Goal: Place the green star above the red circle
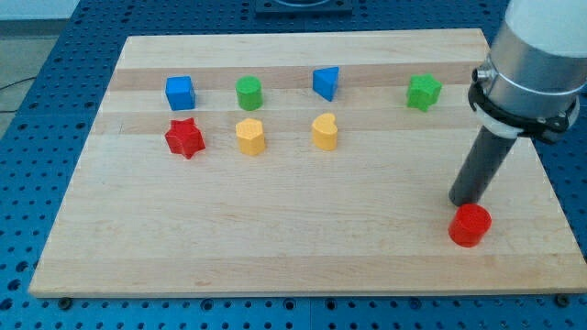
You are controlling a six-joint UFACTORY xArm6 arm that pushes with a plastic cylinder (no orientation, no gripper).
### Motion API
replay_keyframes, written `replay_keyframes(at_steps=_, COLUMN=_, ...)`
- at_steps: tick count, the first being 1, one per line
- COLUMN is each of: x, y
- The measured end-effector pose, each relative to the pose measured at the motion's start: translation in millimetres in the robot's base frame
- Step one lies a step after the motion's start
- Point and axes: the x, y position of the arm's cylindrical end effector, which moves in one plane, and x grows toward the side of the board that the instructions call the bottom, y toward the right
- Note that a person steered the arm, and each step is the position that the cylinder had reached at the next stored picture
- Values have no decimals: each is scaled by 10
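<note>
Nearest to me, at the view's lower right, sits the red circle (470,225), a short round block standing flat on the surface (275,247). My tip (461,199) rests just beside it, at its upper left edge, close enough that I cannot tell whether they touch. There is no claw on this arm, only the dark rod, so nothing is grasped or released; I can only push.

Farther up, toward the view's top right, the green star (424,92) lies well apart from the red circle and roughly above it, a little to the left. I judge it a light, stiff plastic piece that will slide readily on the smooth wood. Its points make it apt to spin if I press off-centre, so I would set my tip against the notch between 2 points, on the side away from where I want it to go, and push through its middle.

The surface is pale wooden board, level and bare around both pieces, so the path between them looks open. In the far rows to the left sit 6 other blocks: a blue cube (180,93), a green cylinder (249,93), a blue wedge-like block (326,82), a red star (184,137), a yellow block (249,137) and a yellow heart (324,131). Beyond the board is a blue perforated bench (55,64).
</note>
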Motion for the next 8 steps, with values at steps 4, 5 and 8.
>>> replay_keyframes(at_steps=4, x=-2094, y=-671)
replay_keyframes(at_steps=5, x=-2164, y=-1052)
replay_keyframes(at_steps=8, x=-1470, y=-1216)
